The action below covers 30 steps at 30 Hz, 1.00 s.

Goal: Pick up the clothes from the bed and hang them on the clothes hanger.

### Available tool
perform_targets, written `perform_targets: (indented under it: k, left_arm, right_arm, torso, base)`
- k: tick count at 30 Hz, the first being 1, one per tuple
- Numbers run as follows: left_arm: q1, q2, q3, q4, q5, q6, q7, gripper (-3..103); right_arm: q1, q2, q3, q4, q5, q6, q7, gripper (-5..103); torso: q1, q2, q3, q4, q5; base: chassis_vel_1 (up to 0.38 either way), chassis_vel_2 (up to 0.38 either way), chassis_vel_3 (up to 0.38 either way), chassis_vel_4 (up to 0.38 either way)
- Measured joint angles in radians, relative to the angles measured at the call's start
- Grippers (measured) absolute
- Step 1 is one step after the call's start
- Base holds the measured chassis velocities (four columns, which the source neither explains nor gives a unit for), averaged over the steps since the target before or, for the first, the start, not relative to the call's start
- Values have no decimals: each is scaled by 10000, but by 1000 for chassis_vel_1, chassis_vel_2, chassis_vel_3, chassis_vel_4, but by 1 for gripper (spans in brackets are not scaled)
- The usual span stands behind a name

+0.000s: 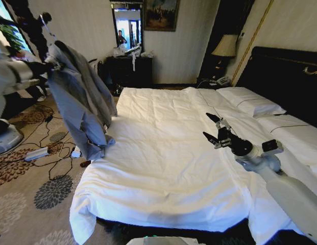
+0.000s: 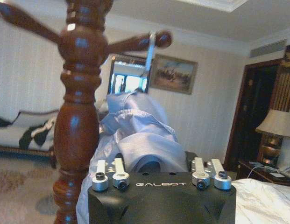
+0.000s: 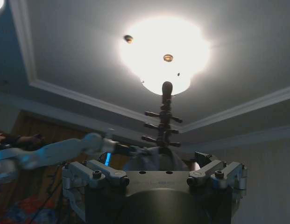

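Already off the bed (image 1: 163,153), the clothes (image 1: 79,97) hang as one grey garment in the air to the robot's left, beside the mattress edge and above the patterned carpet (image 1: 25,189). In the left wrist view the same fabric (image 2: 135,135) bunches right in front of that camera, beside a turned wooden coat stand (image 2: 77,116). A silver hook (image 2: 150,49) rests over one of the stand's pegs; the clothes hanger below it is buried in the cloth and cannot be made out. The left gripper (image 1: 52,66) sits at the garment's upper edge, and its fingers are apart, though the fabric covers their tips.

One other arm is in view: the right gripper (image 1: 213,128) hovers over the middle of the white duvet with its two fingers spread apart and nothing between them.

Two pillows (image 1: 250,102) lie at the black headboard (image 1: 286,71). Beyond the bed stand one lamp (image 1: 225,47), a dark cabinet (image 1: 128,69) and a framed painting (image 1: 161,14). Cables and a power strip (image 1: 37,153) lie on the carpet.
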Motion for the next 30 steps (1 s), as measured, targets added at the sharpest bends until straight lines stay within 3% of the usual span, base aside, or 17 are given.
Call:
perform_targets:
  k: [2, 4, 6, 7, 9, 11, 12, 15, 19, 27, 30]
  left_arm:
    - [518, 379, -380, -430, 18, -303, 209, 64]
    - [1538, 1087, -990, -1123, 8, -984, 559, 81]
    - [1760, 1270, -1104, -1261, -2, -1165, 629, 81]
    - [2312, 1690, -1377, -1493, -22, -1669, 863, 92]
    - [2497, 1812, -1494, -1548, -29, -1801, 956, 92]
    - [3296, 2190, -2219, -1737, -92, -2067, 1296, 98]
    - [3296, 2190, -2219, -1737, -92, -2067, 1296, 98]
    - [4637, 2597, -3658, -1967, -159, -2156, 1487, 100]
    - [5199, 2772, -4257, -2212, -150, -2122, 1369, 100]
    - [5328, 2811, -4496, -2559, -70, -1952, 542, 100]
    - [5305, 2804, -4406, -2571, 73, -1484, -7, 100]
  right_arm:
    - [-27, 12, 1, 70, 138, -25, 372, 100]
    - [-31, 52, 1, 223, 430, -101, 1295, 100]
    - [-22, 73, 1, 247, 472, -123, 1474, 100]
    - [3, 128, -7, 286, 502, -154, 1797, 100]
    - [7, 144, -14, 297, 501, -162, 1850, 100]
    - [-15, 239, -36, 372, 451, -187, 1939, 100]
    - [-15, 239, -36, 372, 451, -187, 1939, 100]
    - [-168, 411, -59, 531, 232, -203, 1924, 100]
    - [-367, 484, 27, 647, 156, -206, 1890, 100]
    - [-711, 425, 256, 781, 151, -204, 1883, 100]
    - [-732, 429, 257, 862, 141, -203, 1883, 100]
  torso:
    - [0, 0, 0, -3, 4]
    - [-1, 1, -1, 3, -1]
    - [-1, 1, -1, 3, -2]
    - [-2, 1, -1, 4, 2]
    - [-2, 1, -1, 3, 1]
    - [0, 0, 0, -2, 2]
    - [0, 0, 0, -2, 2]
    - [-1, 1, 0, 0, 4]
    - [-1, 1, -1, 0, 1]
    - [0, 1, 0, -3, 3]
    - [0, 1, 0, 2, 2]
  base:
    - [0, 0, 0, 0]
    - [0, 0, 0, 0]
    - [0, 0, 0, 0]
    - [0, 0, 0, 0]
    - [0, 0, 0, 0]
    - [0, 0, 0, 0]
    - [0, 0, 0, 0]
    - [0, 0, 0, 0]
    - [0, 0, 0, 0]
    - [0, 0, 0, 0]
    - [0, 0, 0, 0]
